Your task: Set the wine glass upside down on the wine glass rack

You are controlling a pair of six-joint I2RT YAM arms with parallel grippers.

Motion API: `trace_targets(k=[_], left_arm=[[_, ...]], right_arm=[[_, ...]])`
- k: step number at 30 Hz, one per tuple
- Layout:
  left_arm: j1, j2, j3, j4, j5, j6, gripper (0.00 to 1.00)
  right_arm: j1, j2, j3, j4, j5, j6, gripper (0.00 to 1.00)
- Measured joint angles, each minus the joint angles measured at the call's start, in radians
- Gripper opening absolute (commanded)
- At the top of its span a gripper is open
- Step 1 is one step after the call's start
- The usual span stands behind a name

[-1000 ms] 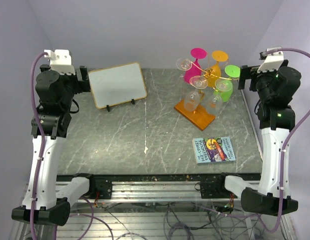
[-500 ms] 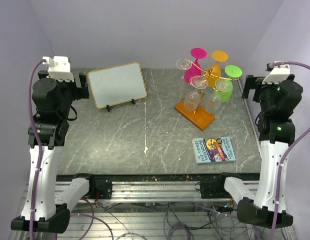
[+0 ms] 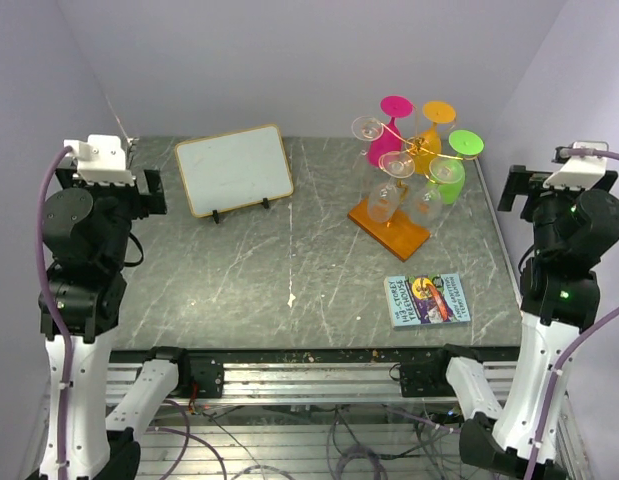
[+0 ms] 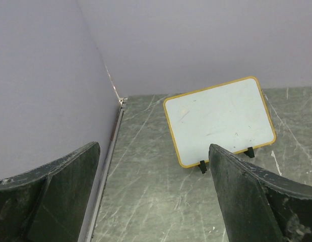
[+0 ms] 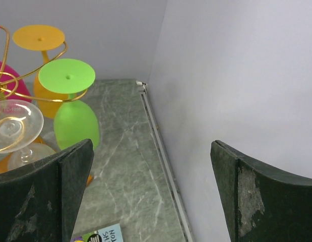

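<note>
The wine glass rack (image 3: 416, 150) is gold wire on an orange base (image 3: 407, 238), at the back right of the table. Several wine glasses hang upside down on it: a pink one (image 3: 387, 140), an orange one (image 3: 436, 112), a green one (image 3: 453, 172) and clear ones (image 3: 383, 201). My right gripper (image 3: 516, 188) is open and empty, right of the rack and apart from it. Its wrist view shows the open gripper (image 5: 151, 166), the green glass (image 5: 75, 123), the orange glass (image 5: 41, 39) and gold wire (image 5: 24, 75). My left gripper (image 3: 151, 190) is open and empty at the far left; it also shows in the left wrist view (image 4: 154, 186).
A white board (image 3: 234, 170) with a yellow rim leans on a stand at the back left; it also shows in the left wrist view (image 4: 219, 118). A colourful book (image 3: 427, 299) lies flat in front of the rack. Lilac walls close the table on the left, back and right.
Both arms have drawn back and outward. The right gripper has moved right, away from the rack; the left gripper has moved left, away from the white board. The glasses have not moved.
</note>
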Motion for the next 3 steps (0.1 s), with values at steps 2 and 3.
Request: trace_targets(k=[2,3], left_arm=[[0.0,-0.011,-0.001,0.0,0.0,0.002,1.0],[0.0,-0.013,-0.003,0.0,0.0,0.003,1.0]], right_arm=[[-0.016,-0.014,-0.011,0.0,-0.009,0.002,1.0],[-0.023,-0.017,-0.014,-0.001,-0.011,0.004,1.0]])
